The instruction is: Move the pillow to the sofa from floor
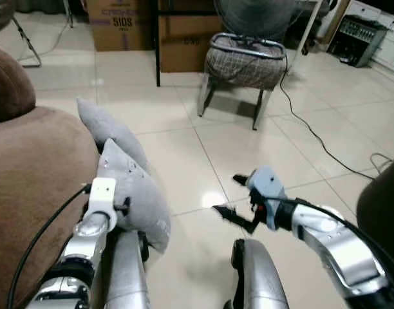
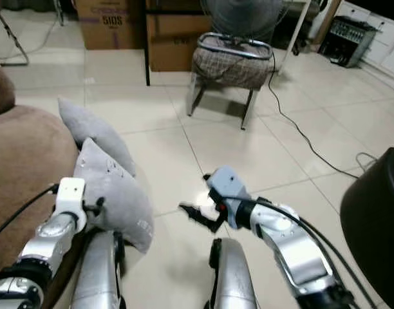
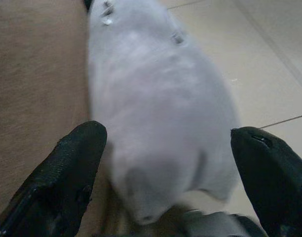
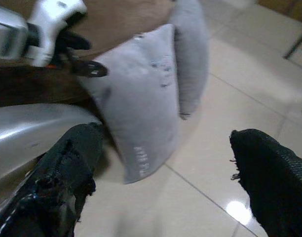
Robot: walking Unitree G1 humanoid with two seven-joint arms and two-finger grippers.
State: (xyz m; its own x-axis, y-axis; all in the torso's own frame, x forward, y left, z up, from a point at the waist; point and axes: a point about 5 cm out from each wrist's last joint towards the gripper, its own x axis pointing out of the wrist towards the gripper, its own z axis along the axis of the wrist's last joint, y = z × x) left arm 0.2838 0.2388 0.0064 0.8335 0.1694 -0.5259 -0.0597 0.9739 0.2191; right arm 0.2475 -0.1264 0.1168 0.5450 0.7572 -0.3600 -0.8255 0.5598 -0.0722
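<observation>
Two grey pillows stand on the floor, leaning against the brown sofa (image 1: 36,167). The nearer pillow (image 1: 136,193) is right at my left arm, and the farther pillow (image 1: 110,129) stands behind it. My left gripper (image 3: 166,133) is open, one finger on each side of the nearer pillow's lower corner, with the sofa just beside it. Over the tiles to the right of that pillow, my right gripper (image 1: 226,193) is open and holds nothing. The right wrist view looks across at both pillows (image 4: 141,98).
A metal-legged stool with a plaid cushion (image 1: 245,64) stands ahead, and cardboard boxes (image 1: 120,26) are behind it. A black cable (image 1: 313,135) runs across the tiles on the right. A dark rounded object (image 1: 384,206) sits at the right edge.
</observation>
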